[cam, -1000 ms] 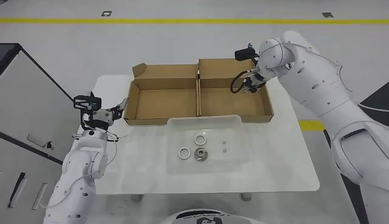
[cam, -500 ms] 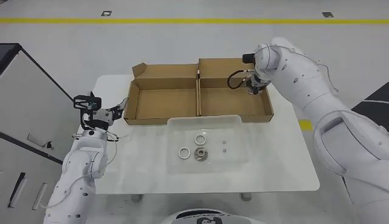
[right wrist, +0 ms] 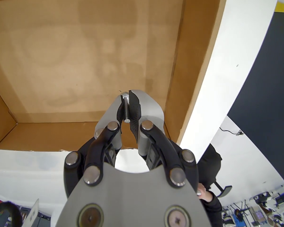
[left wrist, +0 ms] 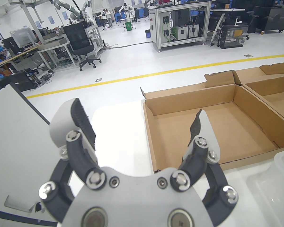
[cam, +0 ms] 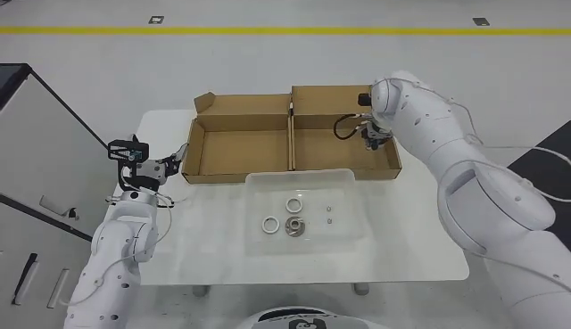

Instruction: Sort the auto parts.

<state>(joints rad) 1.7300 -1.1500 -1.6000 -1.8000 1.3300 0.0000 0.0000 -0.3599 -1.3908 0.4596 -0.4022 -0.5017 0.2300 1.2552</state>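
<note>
Across the white table (cam: 410, 240), the right gripper (right wrist: 126, 95) is clenched on a bolt (right wrist: 126, 109) lying lengthwise between its fingers, over the floor of the right box (right wrist: 61, 48), while the left gripper (left wrist: 137, 107) hangs spread open beside the left box (left wrist: 227, 124).

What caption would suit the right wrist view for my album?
Right gripper clamps a small threaded metal bolt over the brown cardboard box.

My right arm stretches forward, wrist turned down; my right gripper (right wrist: 126, 99) has its jaws pinched tight on a bolt (right wrist: 126, 111); my left arm stays bent at my side; my left gripper (left wrist: 138, 119) sits level, jaws spread wide.
</note>
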